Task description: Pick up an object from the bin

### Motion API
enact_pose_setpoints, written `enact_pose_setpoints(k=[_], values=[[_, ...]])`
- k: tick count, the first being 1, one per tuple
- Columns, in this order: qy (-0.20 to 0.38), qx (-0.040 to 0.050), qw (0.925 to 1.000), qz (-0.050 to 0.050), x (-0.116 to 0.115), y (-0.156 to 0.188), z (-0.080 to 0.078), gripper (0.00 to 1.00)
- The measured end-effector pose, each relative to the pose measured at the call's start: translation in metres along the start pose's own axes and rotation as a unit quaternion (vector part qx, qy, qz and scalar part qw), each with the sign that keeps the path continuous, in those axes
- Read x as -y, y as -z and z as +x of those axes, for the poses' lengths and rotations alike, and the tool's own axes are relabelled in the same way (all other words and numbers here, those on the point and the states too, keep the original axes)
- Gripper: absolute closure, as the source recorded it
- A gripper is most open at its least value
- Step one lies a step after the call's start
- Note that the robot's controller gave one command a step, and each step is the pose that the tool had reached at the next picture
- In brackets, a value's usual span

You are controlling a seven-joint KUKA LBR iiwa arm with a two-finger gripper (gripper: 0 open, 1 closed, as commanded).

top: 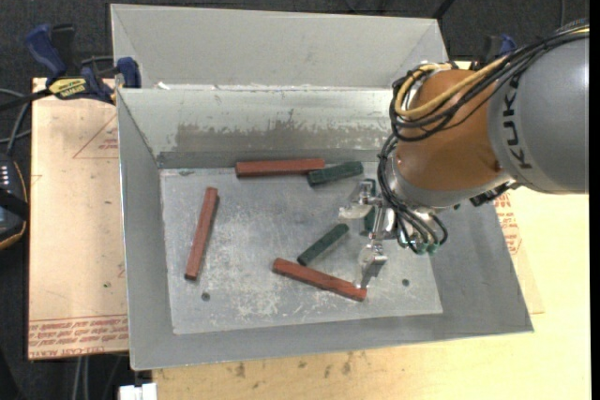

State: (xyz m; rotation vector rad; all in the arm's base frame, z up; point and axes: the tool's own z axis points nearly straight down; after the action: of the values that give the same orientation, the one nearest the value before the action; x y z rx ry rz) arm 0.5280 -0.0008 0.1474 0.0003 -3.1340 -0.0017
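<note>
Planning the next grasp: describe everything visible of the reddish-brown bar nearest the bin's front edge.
The reddish-brown bar is a long, slim, square-edged stick, matt, perhaps painted wood. It lies flat on the bin floor, slanting down toward the view's right. Its right end sits just by the claw; contact cannot be told. A dark green bar lies close behind it.

Bin point(141, 201) contents counted. Red-brown bars point(279, 168): three, one at upper centre of frame, one at left, one at lower centre. Dark green bars point(322, 244): two, one at upper centre, one mid-frame. Five loose items in total
</note>
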Motion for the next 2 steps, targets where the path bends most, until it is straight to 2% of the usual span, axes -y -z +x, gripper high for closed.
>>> enact_pose_setpoints(k=[1,2], values=[[0.0,0.0039,1.0,0.0,0.0,0.004,-0.002,0.0],[-0.065,0.0075,0.9979,-0.002,-0.042,-0.069,0.037,1.0]])
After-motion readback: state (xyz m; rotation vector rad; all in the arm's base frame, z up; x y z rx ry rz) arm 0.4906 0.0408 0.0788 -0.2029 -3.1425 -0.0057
